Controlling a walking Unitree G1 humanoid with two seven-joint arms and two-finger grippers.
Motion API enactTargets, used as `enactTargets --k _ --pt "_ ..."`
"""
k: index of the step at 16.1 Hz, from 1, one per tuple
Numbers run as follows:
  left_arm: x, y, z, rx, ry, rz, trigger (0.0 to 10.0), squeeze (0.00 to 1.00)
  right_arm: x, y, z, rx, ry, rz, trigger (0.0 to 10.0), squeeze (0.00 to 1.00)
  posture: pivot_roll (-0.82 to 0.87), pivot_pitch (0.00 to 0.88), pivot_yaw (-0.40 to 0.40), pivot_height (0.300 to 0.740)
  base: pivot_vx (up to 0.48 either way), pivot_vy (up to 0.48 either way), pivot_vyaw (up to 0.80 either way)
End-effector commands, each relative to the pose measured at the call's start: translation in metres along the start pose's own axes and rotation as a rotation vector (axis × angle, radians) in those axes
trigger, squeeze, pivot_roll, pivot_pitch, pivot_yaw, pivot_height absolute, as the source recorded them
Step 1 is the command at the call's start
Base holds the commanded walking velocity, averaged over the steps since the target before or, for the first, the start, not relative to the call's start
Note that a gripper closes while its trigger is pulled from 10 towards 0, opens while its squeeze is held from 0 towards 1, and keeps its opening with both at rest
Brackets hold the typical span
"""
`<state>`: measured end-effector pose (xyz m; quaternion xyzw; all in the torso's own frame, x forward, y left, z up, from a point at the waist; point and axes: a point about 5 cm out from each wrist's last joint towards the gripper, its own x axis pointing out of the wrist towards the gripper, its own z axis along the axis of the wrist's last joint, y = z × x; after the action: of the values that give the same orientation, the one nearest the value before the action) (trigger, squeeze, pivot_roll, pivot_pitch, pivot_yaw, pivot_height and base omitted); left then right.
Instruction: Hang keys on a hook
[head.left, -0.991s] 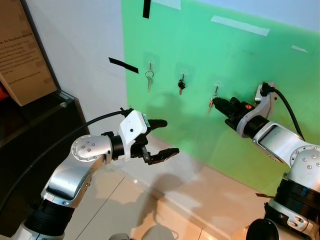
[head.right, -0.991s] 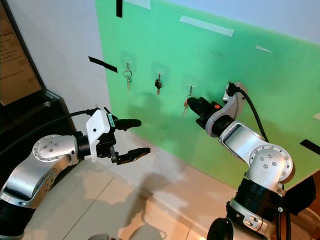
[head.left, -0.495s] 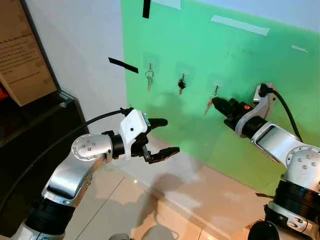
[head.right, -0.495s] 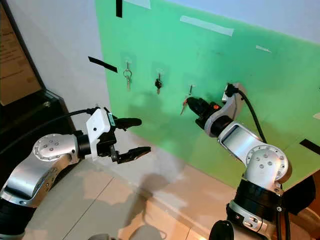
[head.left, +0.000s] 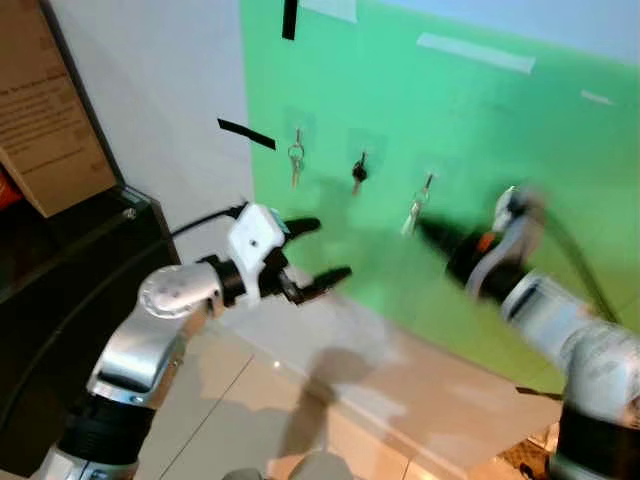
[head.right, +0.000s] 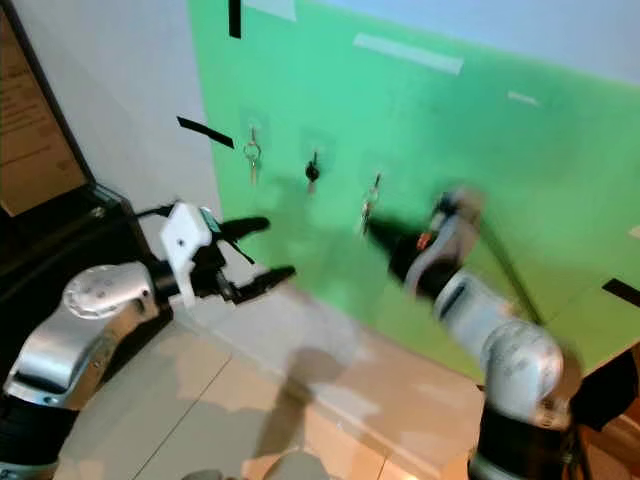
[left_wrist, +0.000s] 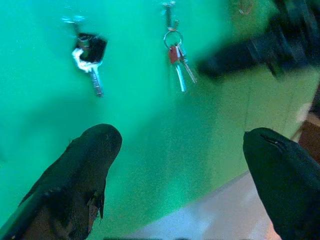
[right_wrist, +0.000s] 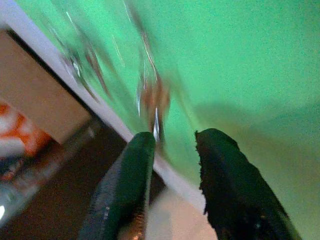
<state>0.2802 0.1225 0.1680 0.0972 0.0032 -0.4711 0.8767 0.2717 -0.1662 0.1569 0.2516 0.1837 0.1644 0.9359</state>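
Green sheeting (head.left: 480, 120) covers the wall in front of the humanoid, and three bunches of keys hang from small hooks in a row across it: a silver set on a ring (head.left: 296, 160) at the robot's left, a dark-headed key (head.left: 358, 172) in the middle, and a set with a red tag (head.left: 415, 205) at the right. Strips of black tape (head.left: 246, 133) and pale tape (head.left: 475, 52) are stuck to the wall around them.

Both head views are smeared with motion, most heavily over the right arm. The right gripper (head.left: 432, 233) is raised toward the wall just beside and slightly below the red-tagged keys. From its wrist camera, the two black fingers (right_wrist: 127, 185) stand a narrow gap apart with nothing between them, the blurred keys (right_wrist: 152, 100) hanging just past their tips against the green.

The left gripper (head.left: 318, 250) is held out in front of the wall below the row of hooks, its fingers (left_wrist: 75, 175) spread wide and empty. Its wrist camera looks up at the dark-headed key (left_wrist: 89, 57) and the red-tagged set (left_wrist: 177, 55), each hanging from its hook, with the right gripper's dark shape (left_wrist: 250, 50) close beside the latter.

A brown cardboard box (head.left: 50, 110) rests on a black cabinet (head.left: 70, 290) at the robot's far left, above pale floor tiles (head.left: 250, 400).
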Motion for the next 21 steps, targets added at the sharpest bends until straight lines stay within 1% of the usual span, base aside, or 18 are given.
enactTargets --k 1,2,3,4,5,6,7,8,9,10,11,12,13,15,17,18,20,21 --pt "0.000 0.003 0.001 0.014 0.000 0.023 10.0 0.00 0.000 0.001 0.005 -0.040 -0.023 -0.005 10.0 1.00 0.01 0.000 -0.020 0.740 0.000 0.000 0.00" --pt "0.000 0.008 0.002 0.008 -0.023 0.085 10.0 0.00 -0.001 0.003 0.006 -0.114 -0.076 -0.007 10.0 1.00 0.01 0.000 -0.015 0.740 0.000 0.000 0.00" --pt "0.000 0.008 0.002 0.008 -0.023 0.085 10.0 0.00 -0.001 0.003 0.006 -0.114 -0.076 -0.007 10.0 1.00 0.01 0.000 -0.015 0.740 0.000 0.000 0.00" --pt "0.000 0.012 0.003 0.013 -0.035 0.127 10.0 0.00 0.000 0.004 0.009 -0.120 -0.135 -0.002 10.0 1.00 0.01 0.000 -0.017 0.740 0.000 0.000 0.00" --pt "0.000 0.014 0.004 0.019 -0.040 0.156 10.0 0.00 0.000 0.005 0.013 -0.102 -0.187 0.016 10.0 1.00 0.01 0.000 -0.017 0.740 0.000 0.000 0.00" --pt "-0.002 0.017 0.002 0.025 -0.031 0.198 10.0 0.00 -0.001 0.002 0.012 -0.100 -0.218 0.003 10.0 1.00 0.01 0.000 -0.017 0.740 0.000 0.000 0.00" --pt "-0.009 0.023 -0.006 0.038 0.017 0.296 10.0 0.00 0.000 -0.012 -0.009 -0.263 -0.147 -0.086 10.0 1.00 0.01 0.000 -0.013 0.740 0.000 0.000 0.00" --pt "-0.012 0.024 -0.011 0.033 0.049 0.337 10.0 0.00 0.000 -0.015 -0.019 -0.315 -0.116 -0.097 10.0 1.00 0.00 0.000 -0.010 0.740 0.000 0.000 0.00" --pt "-0.020 0.025 -0.022 0.023 0.103 0.413 10.0 0.00 -0.001 -0.019 -0.036 -0.362 -0.088 -0.130 10.0 1.00 0.00 0.000 -0.009 0.740 0.000 0.000 0.80" --pt "-0.030 0.020 -0.030 0.013 0.126 0.474 10.0 0.00 -0.001 -0.019 -0.052 -0.354 -0.105 -0.161 10.0 1.00 0.01 0.000 -0.013 0.740 0.000 0.000 0.79" --pt "-0.036 0.016 -0.034 0.007 0.137 0.515 10.0 0.00 -0.002 -0.020 -0.063 -0.335 -0.129 -0.202 10.0 1.00 0.01 0.000 -0.013 0.740 0.000 0.000 0.79" --pt "-0.037 0.014 -0.035 0.005 0.139 0.531 10.0 0.00 -0.002 -0.021 -0.066 -0.329 -0.134 -0.222 10.0 1.00 0.01 0.000 -0.013 0.740 0.000 0.000 0.78" --pt "-0.039 0.012 -0.039 -0.005 0.148 0.572 10.0 0.00 -0.002 -0.023 -0.072 -0.357 -0.139 -0.272 10.0 1.00 0.01 0.000 -0.015 0.740 0.000 0.000 0.79" --pt "-0.040 0.012 -0.045 -0.019 0.164 0.621 10.0 0.00 -0.001 -0.024 -0.076 -0.349 -0.179 -0.307 10.0 1.00 0.00 0.000 0.001 0.740 0.000 0.000 0.79" --pt "-0.035 0.010 -0.049 0.011 0.181 0.613 10.0 0.00 0.004 -0.022 -0.077 -0.327 -0.204 -0.305 10.0 1.00 0.00 0.000 0.003 0.740 0.000 0.000 0.80" --pt "-0.033 0.011 -0.049 0.009 0.183 0.620 10.0 0.00 0.007 -0.019 -0.077 -0.331 -0.199 -0.277 10.0 1.00 0.00 0.000 0.003 0.740 0.000 0.000 0.80" --pt "-0.036 0.014 -0.050 -0.009 0.183 0.657 10.0 0.00 0.011 -0.014 -0.079 -0.366 -0.195 -0.236 10.0 1.00 0.01 0.000 -0.006 0.740 0.000 0.000 0.80" --pt "-0.038 0.014 -0.050 -0.013 0.182 0.670 10.0 0.00 0.011 -0.017 -0.081 -0.323 -0.190 -0.257 10.0 1.00 0.03 0.000 -0.018 0.740 0.000 0.000 0.80"
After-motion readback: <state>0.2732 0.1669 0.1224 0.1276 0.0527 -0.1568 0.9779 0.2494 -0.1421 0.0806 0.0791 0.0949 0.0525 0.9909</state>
